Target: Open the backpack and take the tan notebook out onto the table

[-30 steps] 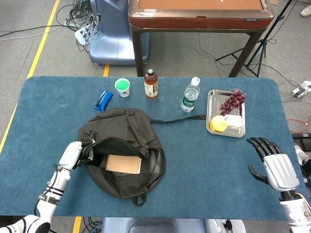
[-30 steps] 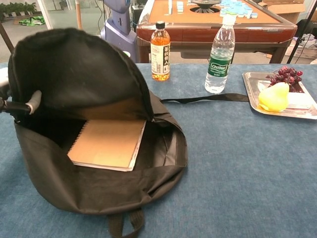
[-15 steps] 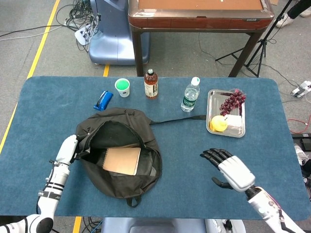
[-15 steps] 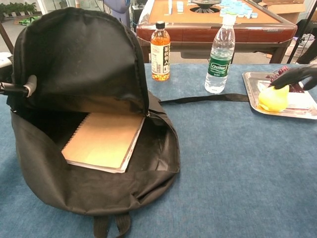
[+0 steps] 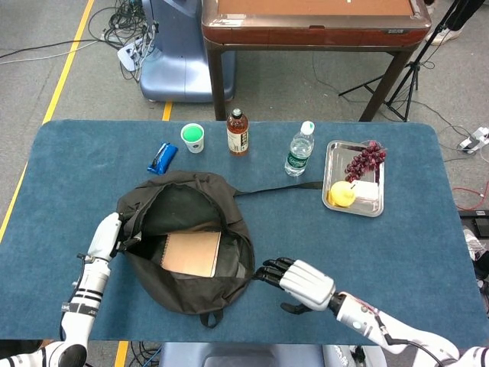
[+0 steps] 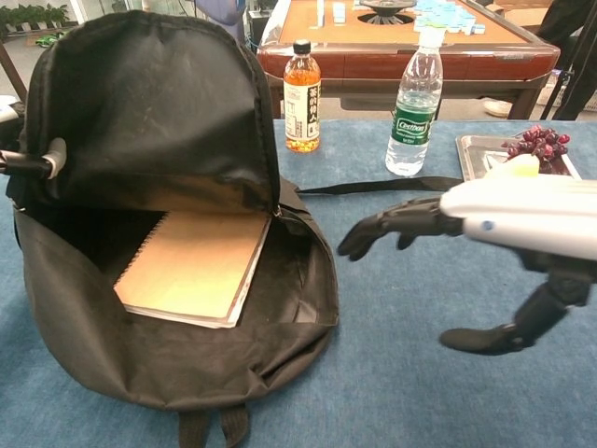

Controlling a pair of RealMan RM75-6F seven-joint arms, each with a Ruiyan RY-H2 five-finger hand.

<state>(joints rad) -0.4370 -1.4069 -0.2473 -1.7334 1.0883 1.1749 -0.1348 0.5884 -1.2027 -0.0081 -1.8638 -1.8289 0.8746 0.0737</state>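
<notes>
Blue table (image 5: 69,176): open backpack (image 5: 187,294), tan notebook (image 5: 191,254) inside.

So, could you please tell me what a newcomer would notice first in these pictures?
Probably the black backpack lying open near the table's front left, with the tan notebook showing inside its mouth. Next, the right robot hand just right of the bag, fingers spread and pointing toward the opening, holding nothing, while the left robot hand holds the bag's left edge. At the back right, a metal tray with grapes also catches the eye.
</notes>
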